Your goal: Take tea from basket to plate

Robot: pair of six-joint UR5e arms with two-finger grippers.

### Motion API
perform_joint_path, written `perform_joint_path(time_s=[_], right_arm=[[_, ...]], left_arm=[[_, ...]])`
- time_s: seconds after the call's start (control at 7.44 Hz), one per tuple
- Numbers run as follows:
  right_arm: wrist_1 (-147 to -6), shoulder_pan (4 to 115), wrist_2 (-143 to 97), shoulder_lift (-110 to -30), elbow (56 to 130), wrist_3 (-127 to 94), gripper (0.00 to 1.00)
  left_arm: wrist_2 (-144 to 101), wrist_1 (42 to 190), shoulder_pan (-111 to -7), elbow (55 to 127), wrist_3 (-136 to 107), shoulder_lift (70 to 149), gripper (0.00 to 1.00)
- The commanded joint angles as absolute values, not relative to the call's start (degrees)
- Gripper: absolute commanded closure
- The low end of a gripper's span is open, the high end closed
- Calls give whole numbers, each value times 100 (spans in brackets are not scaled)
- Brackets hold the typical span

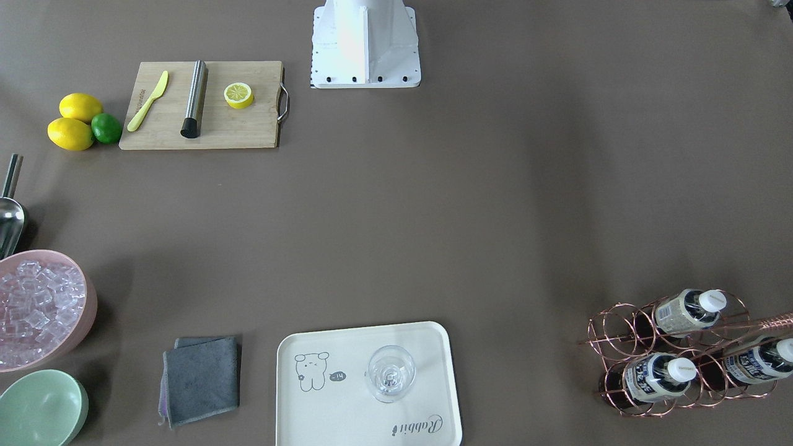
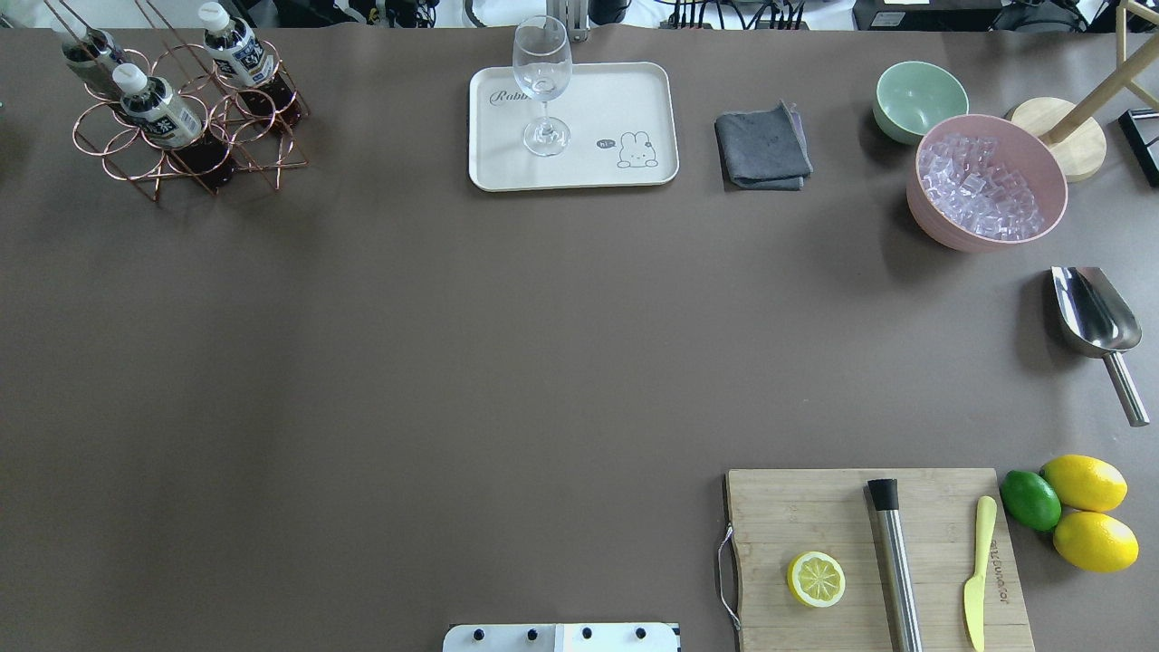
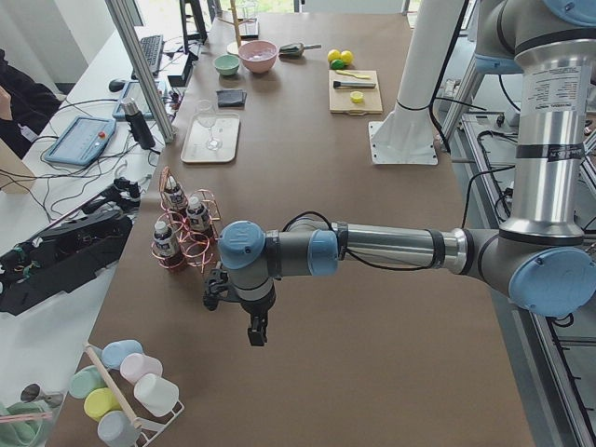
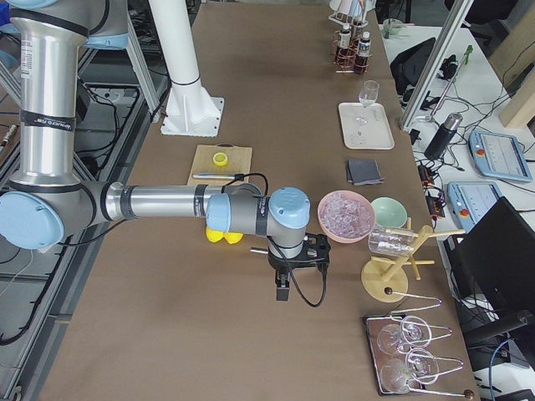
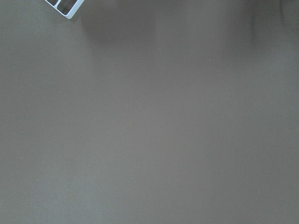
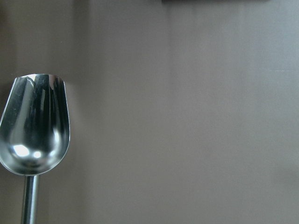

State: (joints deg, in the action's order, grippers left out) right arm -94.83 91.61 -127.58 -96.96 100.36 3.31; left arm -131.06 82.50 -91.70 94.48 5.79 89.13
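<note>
Tea (image 3: pixel 196 216) stands cap-up in the basket (image 3: pixel 191 250), near the left pincer (image 3: pixel 255 331), ready for lifting.
Whether that pincer is released or clenched cannot be told.

Rose-gold basket (image 2: pixel 234 127); dark tea (image 2: pixel 161 113), white cap; cream plate (image 2: pixel 625 100), bear drawing; brown table (image 2: pixel 453 362).

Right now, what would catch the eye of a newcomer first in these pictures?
Three tea bottles sit in a copper wire basket at the table's far left corner. An empty wine glass stands upright on the cream tray at the middle of the far edge, and a pink bowl of ice cubes sits far right.
</note>
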Motion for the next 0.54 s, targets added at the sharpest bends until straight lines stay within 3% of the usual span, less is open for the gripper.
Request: perform_joint_path(time_s=[0.0, 0.4], right_arm=[[-9492, 9167, -12753, -9721, 10072, 343, 0], [-9483, 9167, -12771, -9721, 10098, 334, 0]], left_arm=[[-13113, 8253, -9167, 9492, 571, 8930, 1], [-13113, 8244, -9167, 9527, 563, 8903, 1]])
